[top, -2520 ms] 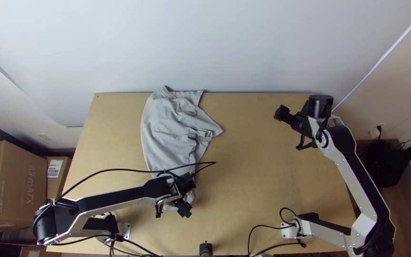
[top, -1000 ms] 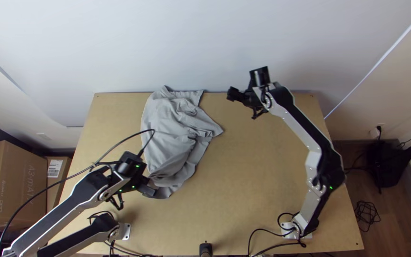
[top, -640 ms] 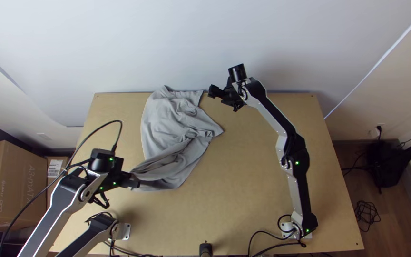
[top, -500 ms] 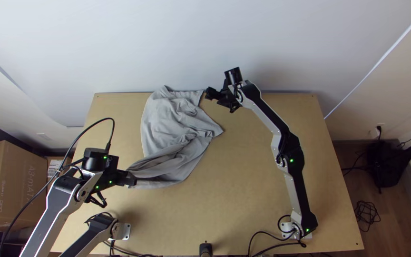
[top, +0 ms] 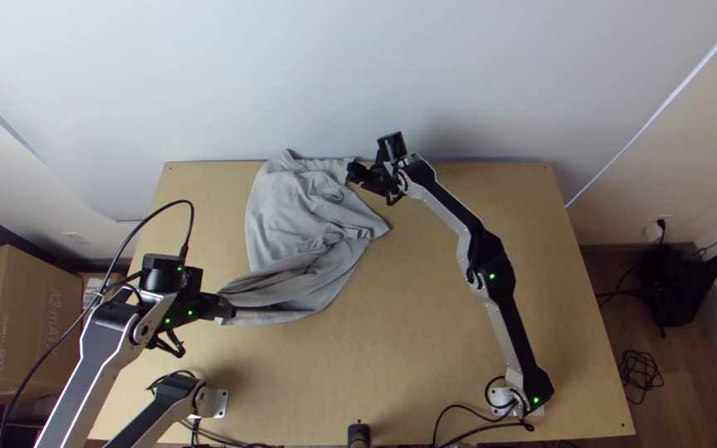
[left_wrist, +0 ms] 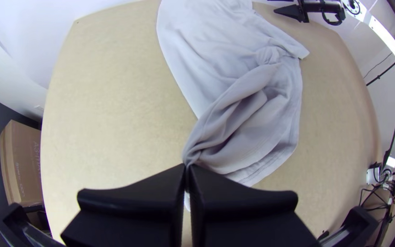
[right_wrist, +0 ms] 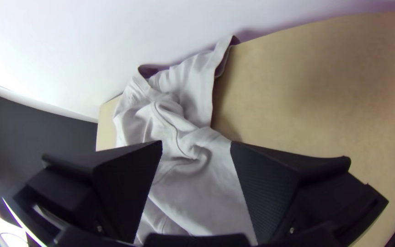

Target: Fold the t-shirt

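The grey t-shirt (top: 292,216) lies bunched on the left half of the table, its near part drawn toward the left arm. My left gripper (top: 227,310) is at its near left end; in the left wrist view the left gripper (left_wrist: 187,171) is shut on a gathered corner of the shirt (left_wrist: 234,105). At the far edge, my right gripper (top: 352,172) is beside the shirt's far right corner. From the right wrist, the right gripper (right_wrist: 196,145) stands open, with wrinkled shirt fabric (right_wrist: 193,178) between and beyond its fingers.
The wooden table (top: 450,332) borders a pale wall (top: 358,75) along its far edge. Cardboard boxes (top: 22,315) stand on the floor at the left. A small black device (top: 359,435) is at the near edge, and cables run beside the right base.
My left gripper has gone left, pulling the shirt's near end with it into a stretched, twisted fold. The right gripper has come left along the far edge to the shirt's corner.
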{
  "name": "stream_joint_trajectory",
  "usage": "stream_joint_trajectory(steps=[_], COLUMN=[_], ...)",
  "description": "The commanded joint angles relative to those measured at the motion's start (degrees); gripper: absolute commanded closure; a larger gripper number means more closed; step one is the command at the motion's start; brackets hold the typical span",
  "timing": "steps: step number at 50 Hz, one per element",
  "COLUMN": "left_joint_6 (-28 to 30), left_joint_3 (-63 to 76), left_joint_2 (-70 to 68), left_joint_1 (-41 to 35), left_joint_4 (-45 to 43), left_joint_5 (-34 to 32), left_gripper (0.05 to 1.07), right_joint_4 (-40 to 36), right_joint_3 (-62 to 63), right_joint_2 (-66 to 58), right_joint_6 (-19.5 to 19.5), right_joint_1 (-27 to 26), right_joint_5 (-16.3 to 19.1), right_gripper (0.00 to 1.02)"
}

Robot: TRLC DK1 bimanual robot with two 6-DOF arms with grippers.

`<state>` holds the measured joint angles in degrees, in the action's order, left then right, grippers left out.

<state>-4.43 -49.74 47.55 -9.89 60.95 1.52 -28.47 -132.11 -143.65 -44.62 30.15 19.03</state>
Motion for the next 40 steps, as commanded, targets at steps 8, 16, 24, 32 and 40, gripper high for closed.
stream_joint_trajectory(steps=[8, 16, 24, 32, 40], left_joint_6=[1.17, 1.26, 1.35, 1.35, 1.26], left_joint_3=[-2.21, -2.21, -2.12, -1.50, -0.63], left_joint_2=[1.14, 1.32, 1.49, 1.41, 0.61], left_joint_1=[0.40, 0.40, 0.40, 0.40, 0.49], left_joint_4=[-0.30, -0.57, -1.09, -1.18, -1.18], left_joint_5=[-0.29, -0.38, -0.38, -0.55, -1.08], left_gripper=[1.04, 1.04, 1.04, 1.04, 1.04], right_joint_4=[8.96, 10.19, 8.69, 8.08, 8.08], right_joint_3=[0.19, 0.45, 2.92, 5.02, 4.94], right_joint_2=[-2.68, -2.77, -1.28, -0.75, -0.13], right_joint_6=[-4.25, -4.16, -1.61, -1.96, -1.61], right_joint_1=[0.96, 0.87, 1.40, 2.02, 2.37], right_joint_5=[1.45, 2.77, 3.21, 3.12, 3.21], right_gripper=[0.33, 0.33, 0.31, 0.25, 0.25])
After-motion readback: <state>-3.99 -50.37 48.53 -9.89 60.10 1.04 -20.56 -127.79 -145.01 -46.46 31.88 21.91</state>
